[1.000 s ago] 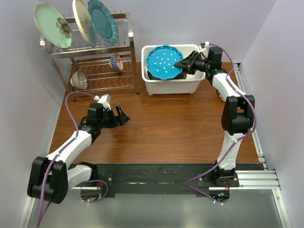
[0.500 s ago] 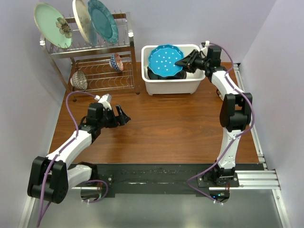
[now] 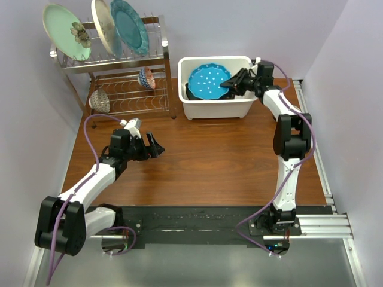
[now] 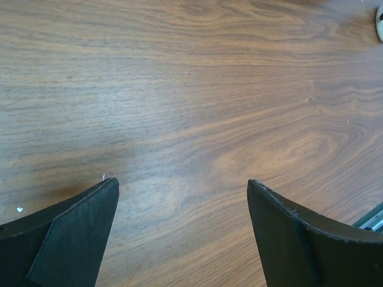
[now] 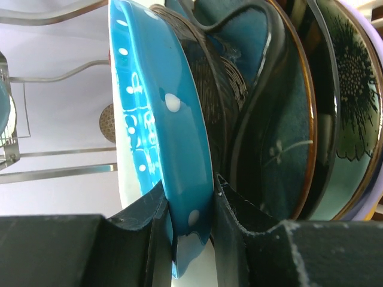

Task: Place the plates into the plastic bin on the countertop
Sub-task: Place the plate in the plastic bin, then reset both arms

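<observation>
Right wrist view: my right gripper (image 5: pixel 190 200) pinches the blue scalloped plate (image 5: pixel 158 113) by its rim, tilted, dotted face upward, atop dark plates (image 5: pixel 269 137) inside the plastic bin (image 3: pixel 215 109); my left gripper (image 4: pixel 182 185) hangs spread above the countertop (image 4: pixel 191 89).

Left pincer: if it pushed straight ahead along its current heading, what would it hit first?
Probably the bare countertop. The left pincer stands open and holds nothing, and its wrist view shows only wood grain ahead of it. How steeply it tilts down is hard to judge.
</observation>
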{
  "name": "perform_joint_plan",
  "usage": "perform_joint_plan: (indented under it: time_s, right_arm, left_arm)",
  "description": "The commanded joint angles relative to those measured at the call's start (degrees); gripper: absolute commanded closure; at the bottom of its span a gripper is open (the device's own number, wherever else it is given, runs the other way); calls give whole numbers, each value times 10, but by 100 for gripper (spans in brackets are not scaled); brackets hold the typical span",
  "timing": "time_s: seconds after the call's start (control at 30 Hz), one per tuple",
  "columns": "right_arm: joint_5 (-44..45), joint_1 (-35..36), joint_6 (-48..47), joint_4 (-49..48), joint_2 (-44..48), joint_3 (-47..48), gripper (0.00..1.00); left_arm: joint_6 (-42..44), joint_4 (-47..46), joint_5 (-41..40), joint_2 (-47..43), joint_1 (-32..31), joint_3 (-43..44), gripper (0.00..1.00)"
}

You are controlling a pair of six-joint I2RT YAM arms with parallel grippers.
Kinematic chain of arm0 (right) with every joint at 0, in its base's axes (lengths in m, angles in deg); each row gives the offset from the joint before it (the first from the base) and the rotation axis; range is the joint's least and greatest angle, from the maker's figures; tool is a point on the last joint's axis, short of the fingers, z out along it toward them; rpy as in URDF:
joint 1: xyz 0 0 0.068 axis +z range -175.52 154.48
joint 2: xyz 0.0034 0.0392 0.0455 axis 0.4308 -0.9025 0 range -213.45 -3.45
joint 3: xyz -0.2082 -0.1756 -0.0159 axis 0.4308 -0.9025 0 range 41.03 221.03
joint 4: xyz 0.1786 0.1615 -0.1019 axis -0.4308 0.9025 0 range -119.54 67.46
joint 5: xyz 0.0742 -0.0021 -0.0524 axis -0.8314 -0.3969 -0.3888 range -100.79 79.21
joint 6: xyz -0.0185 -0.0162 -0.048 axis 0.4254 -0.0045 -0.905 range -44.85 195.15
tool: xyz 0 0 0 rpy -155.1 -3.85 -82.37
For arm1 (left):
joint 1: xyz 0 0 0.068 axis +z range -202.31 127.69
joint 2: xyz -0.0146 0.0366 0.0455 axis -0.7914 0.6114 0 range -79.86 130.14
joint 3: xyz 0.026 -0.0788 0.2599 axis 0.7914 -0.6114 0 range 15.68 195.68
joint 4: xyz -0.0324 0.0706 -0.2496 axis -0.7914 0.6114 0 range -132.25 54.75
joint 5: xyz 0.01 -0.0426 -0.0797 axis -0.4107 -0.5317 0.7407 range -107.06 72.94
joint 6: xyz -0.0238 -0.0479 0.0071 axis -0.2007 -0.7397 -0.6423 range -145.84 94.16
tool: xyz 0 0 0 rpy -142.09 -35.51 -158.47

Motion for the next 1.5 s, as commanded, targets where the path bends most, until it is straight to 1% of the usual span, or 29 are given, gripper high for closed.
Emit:
perform_joint_plan:
  time_s: [0.0, 0.03, 0.07, 0.13, 0.17, 0.23, 0.33, 0.4, 0.43, 0.63, 0.8, 1.0, 1.17, 1.4, 1.47]
  right_arm:
    - [0, -1, -2, -28, 9, 48, 98]
    - [2, -1, -2, -24, 7, 49, 96]
    - [2, 0, -2, -23, 6, 50, 90]
    - [7, 1, -9, -14, 5, 56, 85]
    - [11, 2, -9, -8, 6, 56, 77]
    - [23, 3, -15, 7, 7, 57, 69]
    - [41, 4, -31, 35, 11, 62, 61]
    - [47, 4, -41, 50, 16, 62, 58]
    - [54, 5, -45, 58, 17, 63, 55]
    - [67, 4, -71, 99, 40, 65, 42]
    - [88, 3, -92, 120, 82, 46, 37]
    - [124, 3, -127, 159, 123, 47, 34]
    - [147, 2, -153, 196, 136, 59, 32]
    - [177, 2, -186, 204, 183, 31, 31]
    - [181, 3, -196, 209, 200, 25, 29]
  left_arm:
    - [12, -20, 10, -3, 5, 15, 8]
    - [12, -20, 10, -4, 5, 14, 8]
    - [12, -20, 10, -4, 5, 14, 8]
    - [12, -20, 10, -4, 5, 15, 8]
    - [12, -20, 10, -3, 5, 14, 8]
    - [13, -20, 10, -3, 5, 15, 8]
    - [14, -20, 9, -5, 5, 14, 8]
    - [14, -20, 7, -7, 5, 14, 8]
    - [15, -2, 6, -7, 5, 13, 8]
    - [15, 0, 3, -11, 5, 13, 8]
    - [15, 2, 2, -12, 5, 13, 9]
    - [15, 2, 2, -13, 5, 13, 8]
    - [16, 3, -2, -16, 5, 12, 7]
    - [18, 5, -12, -20, 5, 10, 5]
    - [20, 11, -19, -22, 5, 11, 4]
